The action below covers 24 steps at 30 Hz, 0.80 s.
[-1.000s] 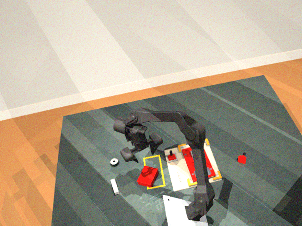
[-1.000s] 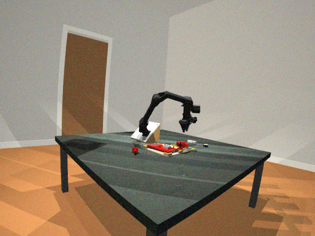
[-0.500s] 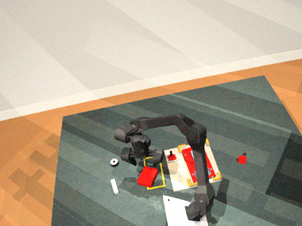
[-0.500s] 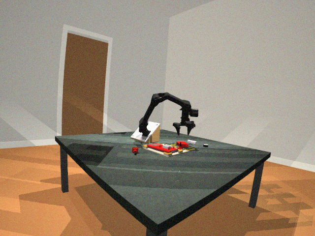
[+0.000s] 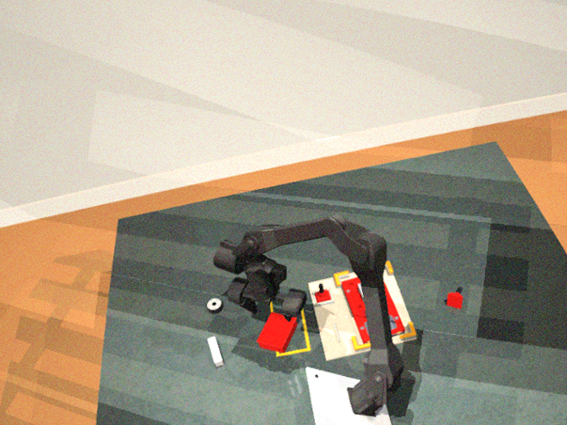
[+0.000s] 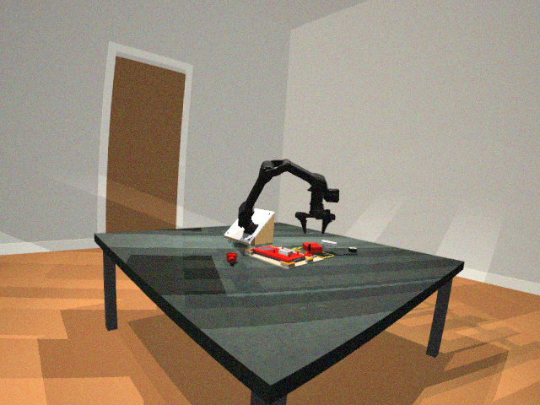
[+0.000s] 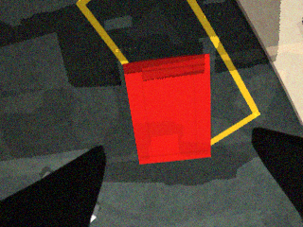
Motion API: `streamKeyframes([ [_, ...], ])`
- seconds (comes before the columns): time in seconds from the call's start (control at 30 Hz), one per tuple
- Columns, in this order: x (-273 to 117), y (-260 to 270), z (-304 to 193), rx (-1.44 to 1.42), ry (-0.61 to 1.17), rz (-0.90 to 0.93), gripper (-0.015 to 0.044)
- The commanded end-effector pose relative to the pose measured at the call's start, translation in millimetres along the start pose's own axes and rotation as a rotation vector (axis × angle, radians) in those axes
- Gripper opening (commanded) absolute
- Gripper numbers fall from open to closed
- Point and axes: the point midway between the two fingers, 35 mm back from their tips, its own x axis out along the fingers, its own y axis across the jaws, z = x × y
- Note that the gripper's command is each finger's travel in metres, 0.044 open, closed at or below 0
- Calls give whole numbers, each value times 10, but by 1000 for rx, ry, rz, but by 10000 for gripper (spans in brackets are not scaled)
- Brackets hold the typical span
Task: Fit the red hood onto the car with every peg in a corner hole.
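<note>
The hood [image 5: 277,331] [image 6: 311,247] [image 7: 170,109], a red shell with its flat roof up, lies on the table partly over a yellow outline [image 5: 306,330] [image 7: 241,85]. My gripper [image 5: 271,314] [image 6: 314,232] [image 7: 177,144] is wide open and empty, above the hood. In the wrist view the fingers stand left and right of the hood's near end, clear of it. The red chassis [image 5: 355,303] [image 6: 270,251] sits in the jig [image 5: 339,349], held by yellow corner brackets. The grey engine block [image 6: 285,251] is on its deck. My arm hides part of the chassis in the top view; the pegs are too small to make out well.
A small red part with a black post [image 5: 322,296] stands on the jig board beside the chassis. A white bar [image 5: 214,352] [image 6: 328,242] and a black-and-white wheel [image 5: 214,305] [image 6: 352,250] lie beyond the hood. Another red part [image 5: 455,300] [image 6: 231,256] lies across the jig. A white sloped panel [image 6: 255,222] stands by the arm's base.
</note>
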Motion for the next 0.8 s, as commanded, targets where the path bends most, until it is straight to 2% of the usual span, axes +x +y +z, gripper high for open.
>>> streamKeyframes([
  [0.0,24,7,-9,10,4,2,440],
  [0.77,178,13,-5,10,3,2,440],
])
